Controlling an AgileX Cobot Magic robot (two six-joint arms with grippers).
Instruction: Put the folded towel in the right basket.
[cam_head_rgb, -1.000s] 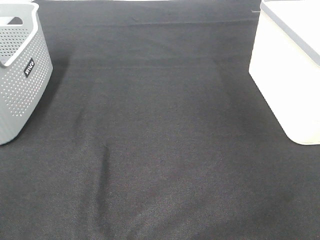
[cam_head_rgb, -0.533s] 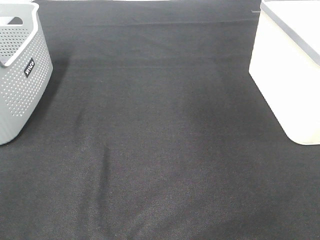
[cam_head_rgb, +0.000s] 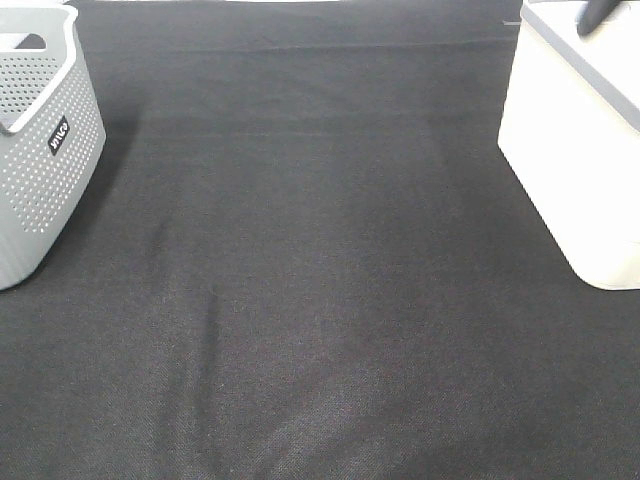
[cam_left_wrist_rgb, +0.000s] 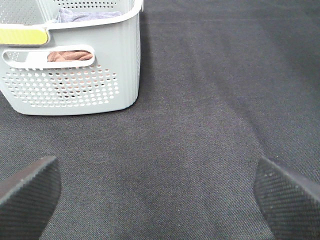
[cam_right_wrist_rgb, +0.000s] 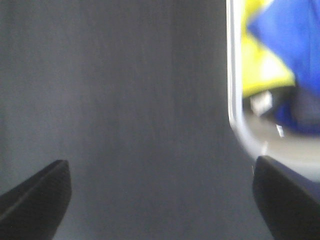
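1. A black cloth (cam_head_rgb: 320, 280) covers the whole table, and everything else is placed against it.
2. At the cloth's right edge stands the white basket (cam_head_rgb: 570, 170), the right-hand one, solid-walled with a grey rim.
3. At the cloth's left edge, well apart from the white basket, stands a grey perforated basket (cam_head_rgb: 40, 150) with a small dark label on its side.
4. From the high camera, a dark tip of the right gripper (cam_head_rgb: 592, 15) pokes in at the top edge, over the white basket's rim.
5. The right wrist view is blurred. Its two dark fingertips (cam_right_wrist_rgb: 35, 200) sit far apart at either side, so the jaws are spread wide with nothing between them.
6. Past those fingertips, the white basket's rim (cam_right_wrist_rgb: 235, 100) curves by, and inside lies blue and yellow cloth (cam_right_wrist_rgb: 280, 55), which looks like the folded towel, though the blur keeps me from being sure.
7. The left gripper (cam_left_wrist_rgb: 160, 200) hangs over the black cloth just before the grey basket, its textured pads (cam_left_wrist_rgb: 30, 192) wide apart and holding nothing.
8. Through the grey basket's handle slot a brownish cloth (cam_left_wrist_rgb: 70, 56) shows, and a greyish-blue cloth (cam_left_wrist_rgb: 87, 15) lies above it near the rim.
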